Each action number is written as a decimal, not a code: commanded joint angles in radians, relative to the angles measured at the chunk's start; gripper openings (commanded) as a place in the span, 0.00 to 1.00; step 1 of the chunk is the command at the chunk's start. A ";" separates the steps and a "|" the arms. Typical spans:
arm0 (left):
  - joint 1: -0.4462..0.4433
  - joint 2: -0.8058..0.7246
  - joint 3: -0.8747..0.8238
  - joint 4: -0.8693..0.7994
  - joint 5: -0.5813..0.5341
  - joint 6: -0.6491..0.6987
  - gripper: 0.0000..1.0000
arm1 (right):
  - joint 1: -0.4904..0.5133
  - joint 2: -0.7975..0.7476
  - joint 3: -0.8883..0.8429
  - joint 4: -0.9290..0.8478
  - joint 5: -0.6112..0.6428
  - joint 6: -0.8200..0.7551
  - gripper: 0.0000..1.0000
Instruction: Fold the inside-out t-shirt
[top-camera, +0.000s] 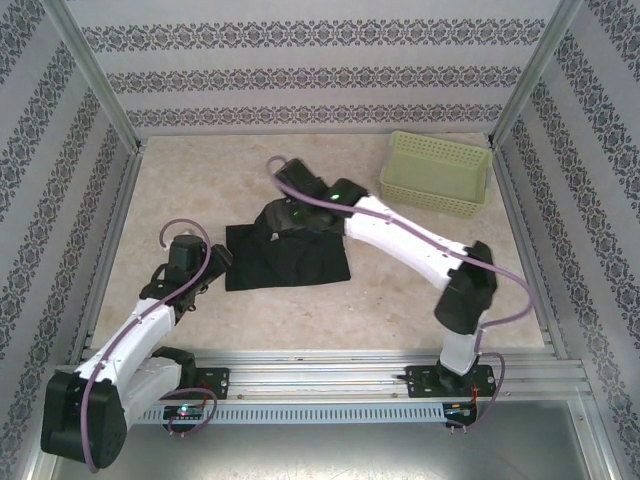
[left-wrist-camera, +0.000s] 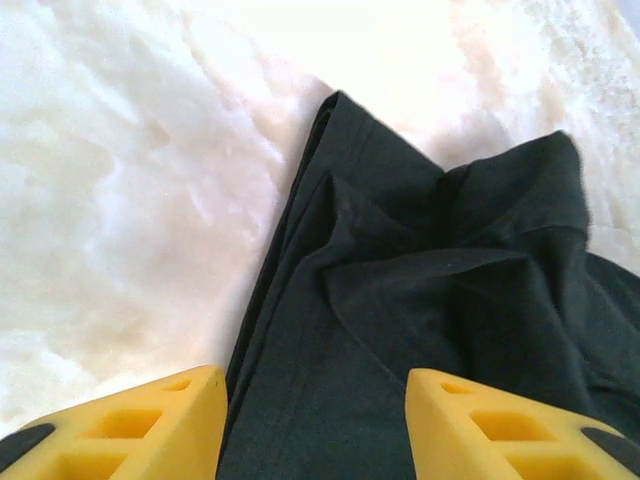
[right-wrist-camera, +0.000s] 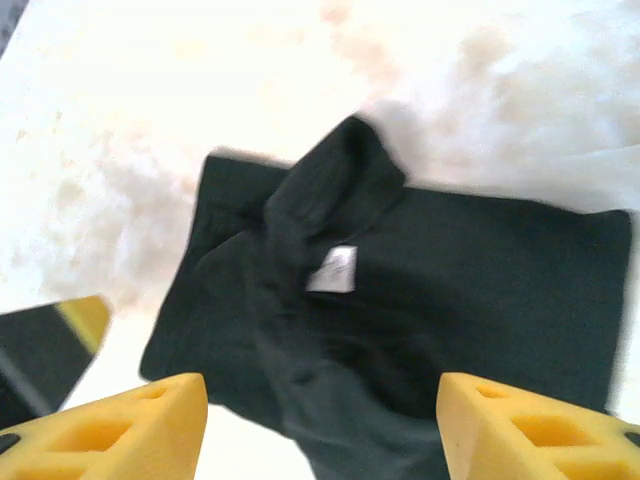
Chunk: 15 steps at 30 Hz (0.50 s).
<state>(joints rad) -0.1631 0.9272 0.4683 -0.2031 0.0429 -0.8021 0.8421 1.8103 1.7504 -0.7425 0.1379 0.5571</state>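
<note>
T-shirt (top-camera: 290, 262) lies on the table (top-camera: 400, 300), left of centre, folded to a rough rectangle. Long axis runs left–right in the top view. A bunched lump rises at its far edge. Small white tag (right-wrist-camera: 332, 268) faces up beside that lump; no writing legible on it. Left gripper (left-wrist-camera: 312, 400) sits at the shirt's left short edge, jaws apart, cloth beneath, not pinched. Right gripper (right-wrist-camera: 318, 400) hangs over the far-edge lump, jaws wide, holding nothing.

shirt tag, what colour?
White tag on the black t-shirt; it shows best in the right wrist view.
</note>
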 joint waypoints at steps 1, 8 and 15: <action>-0.019 -0.010 0.070 -0.138 -0.020 0.056 0.52 | -0.090 0.022 -0.133 0.047 0.008 0.014 0.60; -0.030 -0.010 0.101 -0.155 -0.004 0.055 0.55 | -0.103 0.147 -0.216 0.060 0.110 0.029 0.55; -0.030 -0.019 0.087 -0.151 -0.003 0.062 0.57 | 0.007 0.286 -0.066 0.050 0.040 -0.009 0.49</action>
<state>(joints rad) -0.1825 0.9241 0.5484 -0.3256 0.0441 -0.7631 0.7948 2.0811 1.5913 -0.6983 0.2016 0.5682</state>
